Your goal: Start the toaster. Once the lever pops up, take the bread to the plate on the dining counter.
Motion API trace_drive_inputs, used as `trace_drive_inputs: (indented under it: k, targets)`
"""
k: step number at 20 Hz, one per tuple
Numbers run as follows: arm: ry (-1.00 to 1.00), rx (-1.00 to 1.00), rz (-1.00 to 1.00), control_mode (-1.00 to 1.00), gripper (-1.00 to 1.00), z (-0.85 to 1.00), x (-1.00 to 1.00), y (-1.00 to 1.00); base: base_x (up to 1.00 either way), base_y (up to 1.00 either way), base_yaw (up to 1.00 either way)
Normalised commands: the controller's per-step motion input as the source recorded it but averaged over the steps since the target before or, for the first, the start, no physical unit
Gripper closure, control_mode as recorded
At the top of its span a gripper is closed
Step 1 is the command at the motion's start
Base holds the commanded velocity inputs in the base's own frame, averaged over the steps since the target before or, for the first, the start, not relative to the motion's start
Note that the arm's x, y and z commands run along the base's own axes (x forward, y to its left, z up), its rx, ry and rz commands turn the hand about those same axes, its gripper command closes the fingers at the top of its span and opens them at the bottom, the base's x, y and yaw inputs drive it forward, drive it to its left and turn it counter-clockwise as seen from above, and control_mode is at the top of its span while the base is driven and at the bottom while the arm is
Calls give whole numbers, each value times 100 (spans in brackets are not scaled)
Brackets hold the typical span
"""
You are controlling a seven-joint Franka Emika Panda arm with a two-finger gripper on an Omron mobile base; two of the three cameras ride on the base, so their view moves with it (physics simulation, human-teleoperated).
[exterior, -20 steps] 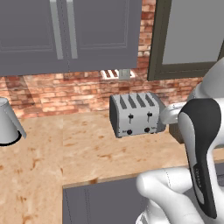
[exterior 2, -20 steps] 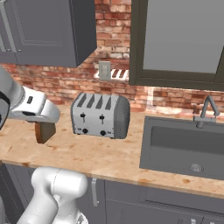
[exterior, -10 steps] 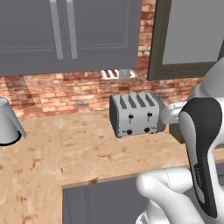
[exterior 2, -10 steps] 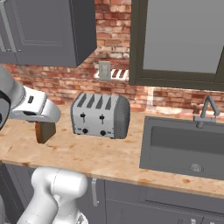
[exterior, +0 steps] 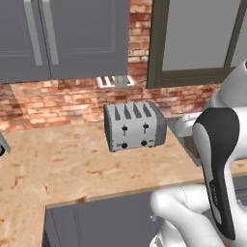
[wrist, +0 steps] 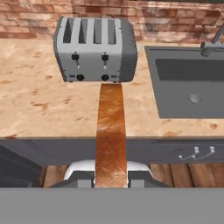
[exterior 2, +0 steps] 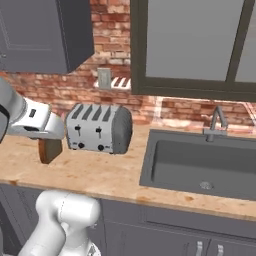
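The silver-grey toaster (exterior: 135, 126) (exterior 2: 99, 129) (wrist: 94, 43) stands on the tan counter by the brick wall. Both of its dark levers sit high on the front, and its slots look empty. My gripper (wrist: 111, 179) is shut on the bread (wrist: 110, 131), a tan-brown slice seen edge-on that reaches toward the toaster's front. In the right base view the bread (exterior 2: 50, 150) hangs under the hand, just left of the toaster and a little above the counter. The plate and the dining counter are out of view.
A grey sink (exterior 2: 200, 165) with a faucet (exterior 2: 216, 120) lies right of the toaster. Grey wall cabinets (exterior: 62, 34) and a window (exterior 2: 200, 40) hang above. The counter's front edge (exterior: 111, 195) runs below, over grey cabinet fronts. A wall outlet (exterior 2: 104, 77) sits behind the toaster.
In both base views the whole picture has shifted left over the last half second, so the camera has moved. The bread stays in the gripper.
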Motion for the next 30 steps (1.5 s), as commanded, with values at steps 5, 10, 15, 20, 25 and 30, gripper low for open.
trace_drive_inputs:
  k: [5,10,15,20,25,30]
  targets:
    - [0,0,0,100,100,0,0,0,-39,-100,-37]
    - [0,0,0,100,100,0,0,0,-21,-100,-51]
    - [0,0,0,100,100,0,0,0,0,-94,-73]
    - [0,0,0,100,100,0,0,0,0,-71,-81]
    - [0,0,0,100,100,0,0,0,0,-57,-86]
    - [0,0,0,100,100,0,0,0,0,-56,-87]
